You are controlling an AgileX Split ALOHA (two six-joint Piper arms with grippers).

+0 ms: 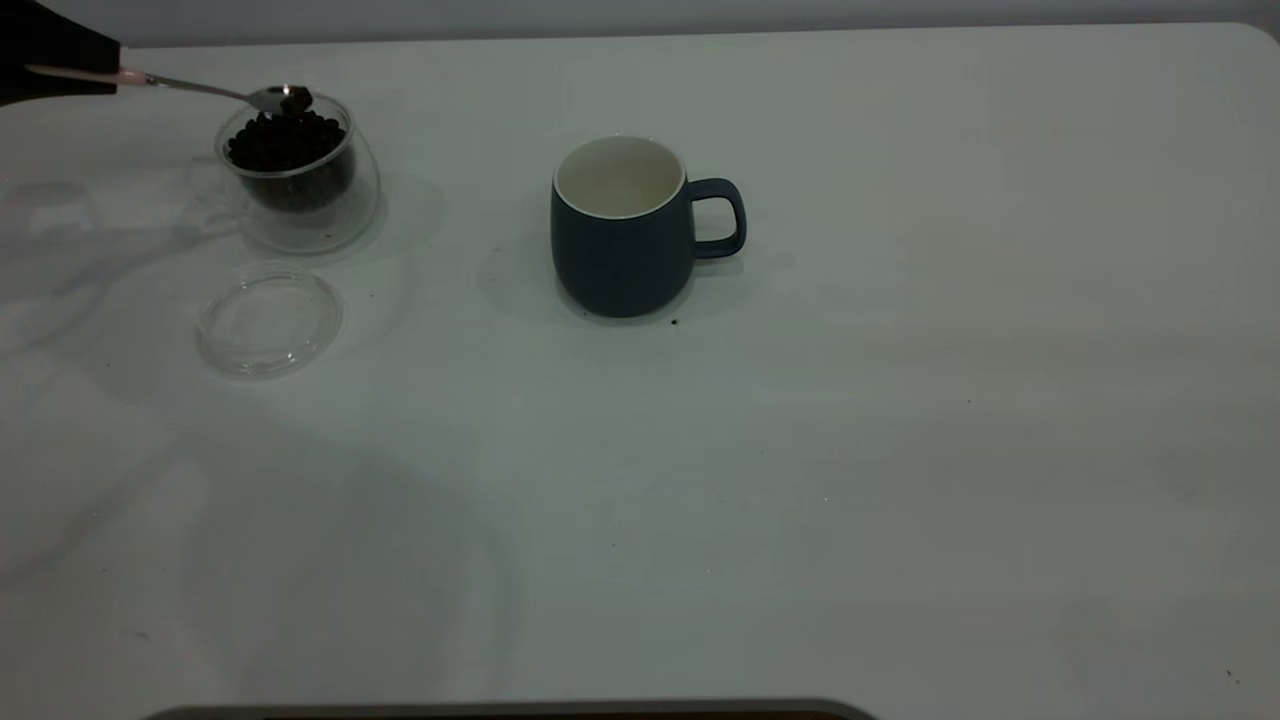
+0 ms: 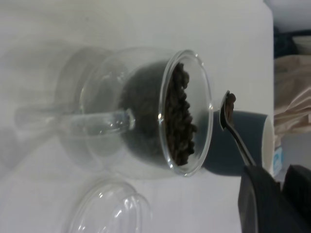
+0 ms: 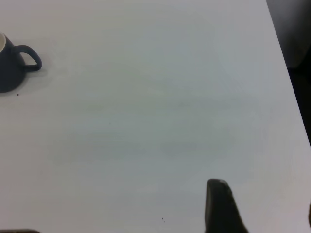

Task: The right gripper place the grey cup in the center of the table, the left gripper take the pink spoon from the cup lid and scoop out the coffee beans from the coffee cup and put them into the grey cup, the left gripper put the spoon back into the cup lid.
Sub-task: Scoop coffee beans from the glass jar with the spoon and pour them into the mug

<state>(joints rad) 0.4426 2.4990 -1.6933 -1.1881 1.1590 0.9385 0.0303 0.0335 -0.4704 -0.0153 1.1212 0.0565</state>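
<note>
Left gripper point(image 2: 272, 194) at far left corner of table point(image 1: 900, 450), fingers closed on handle of pink spoon point(image 1: 190, 88). Spoon bowl carries few beans, hangs just above rim of coffee cup point(image 1: 300, 180). Coffee beans point(image 1: 285, 140) fill cup to near rim. Cup lid point(image 1: 268, 320) lies flat in front of coffee cup, bare. Grey cup point(image 1: 625, 230) upright near table center, handle toward right. Right gripper point(image 3: 262, 208) well apart from grey cup, only one finger tip seen, opening cannot be told.

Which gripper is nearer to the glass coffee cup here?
Left. The left gripper holds the pink spoon right over the coffee cup. The right gripper sits far off over bare table, beyond the grey cup.
</note>
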